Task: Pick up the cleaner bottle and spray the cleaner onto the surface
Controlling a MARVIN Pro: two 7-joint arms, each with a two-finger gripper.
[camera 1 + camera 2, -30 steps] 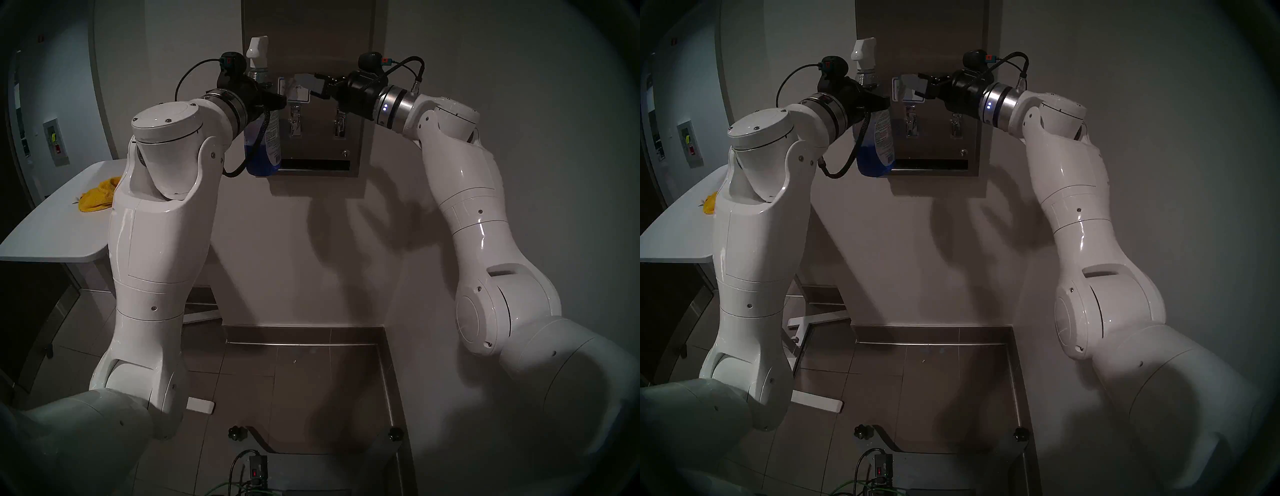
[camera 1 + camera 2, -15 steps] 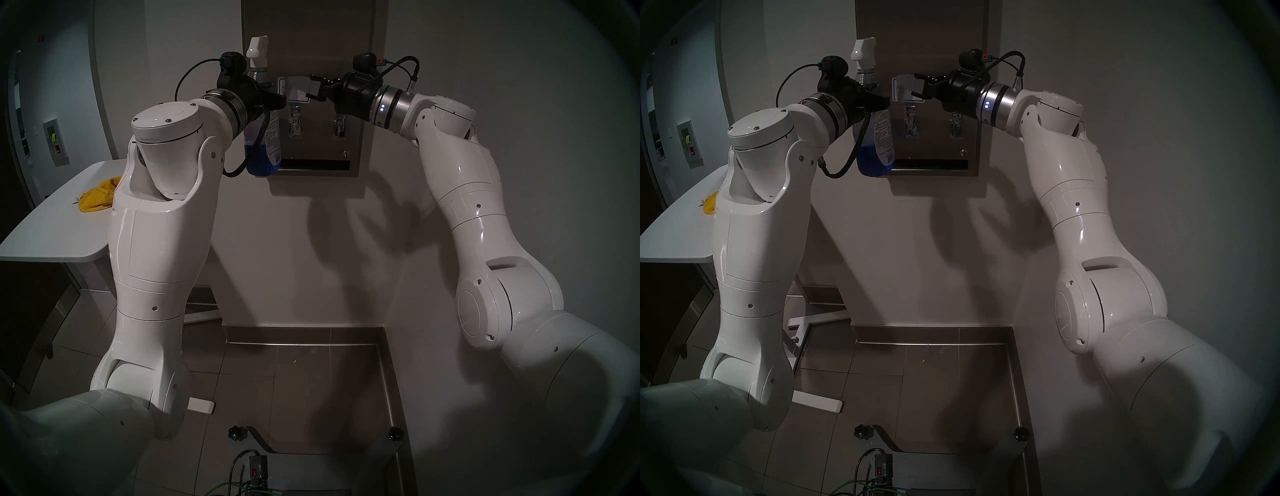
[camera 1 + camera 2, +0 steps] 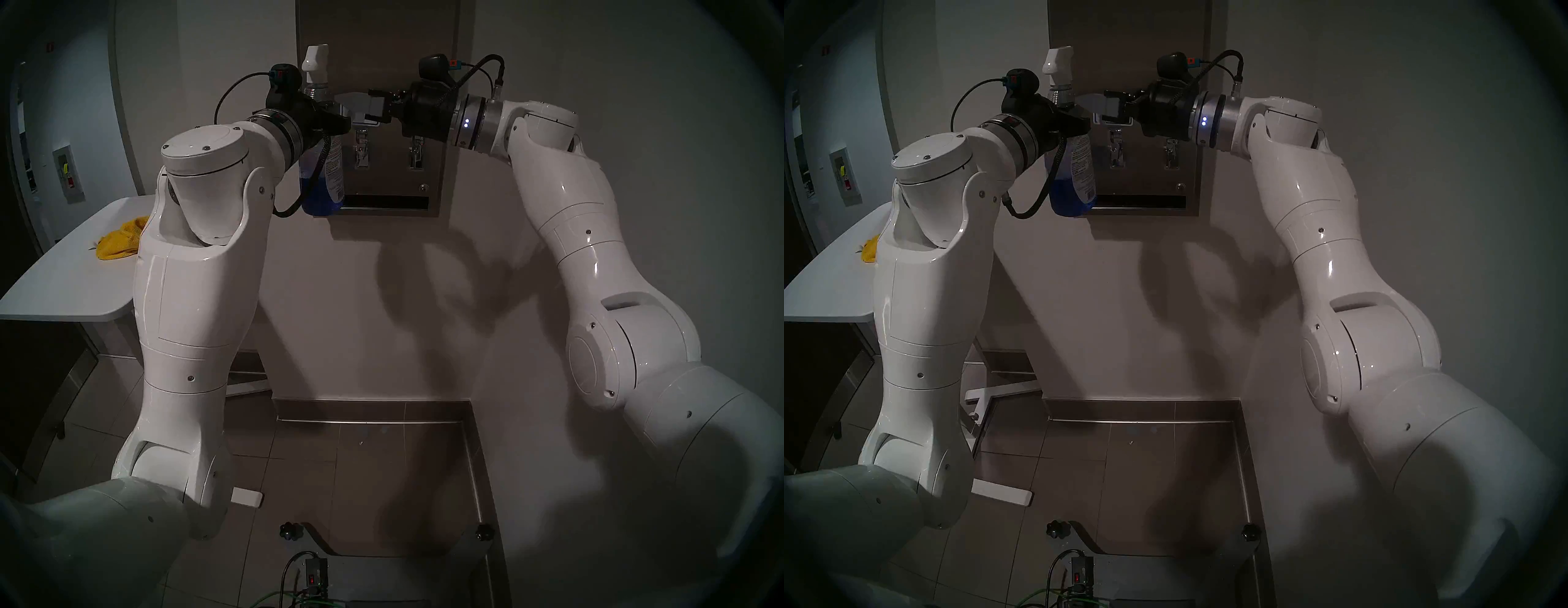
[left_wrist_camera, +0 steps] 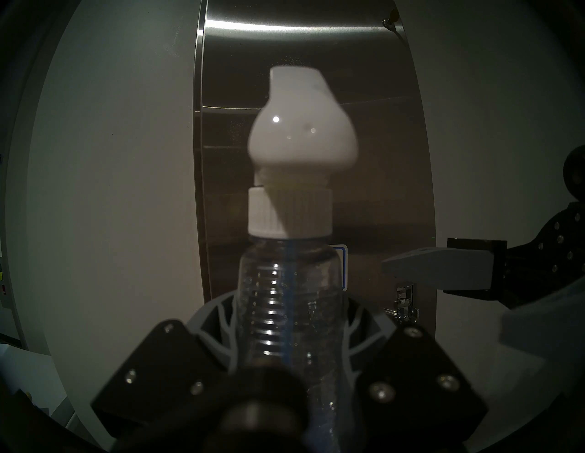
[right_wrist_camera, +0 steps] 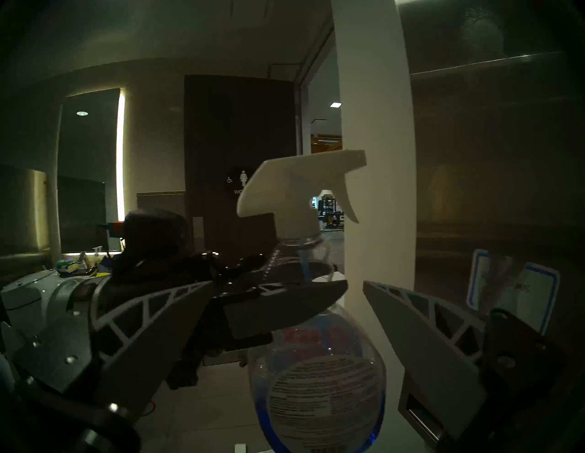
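Observation:
The cleaner bottle [image 3: 324, 178] [image 3: 1076, 178] is clear with a white trigger nozzle [image 4: 300, 133], and blue cleaner [image 3: 316, 199] fills its lower part. It hangs upright in front of the brushed steel dispenser surface [image 3: 382, 55] [image 4: 364, 95]. My left gripper [image 3: 335, 121] [image 4: 289, 332] is shut on the bottle's ribbed neck. My right gripper [image 3: 360, 108] [image 5: 354, 288] is open and empty, level with the neck and just right of the bottle [image 5: 323, 379]. The nozzle [image 5: 300, 183] points toward the steel front.
The dispenser carries a blue-bordered sticker [image 5: 538, 291], two levers [image 3: 360, 153] and a dark slot [image 3: 386, 201]. A white table [image 3: 63, 288] with a yellow cloth [image 3: 119, 244] stands at the left. A pale wall surrounds the dispenser, with tiled floor below.
My right arm has swung left, bringing its open gripper close to the bottle's neck. The left arm and bottle have stayed still.

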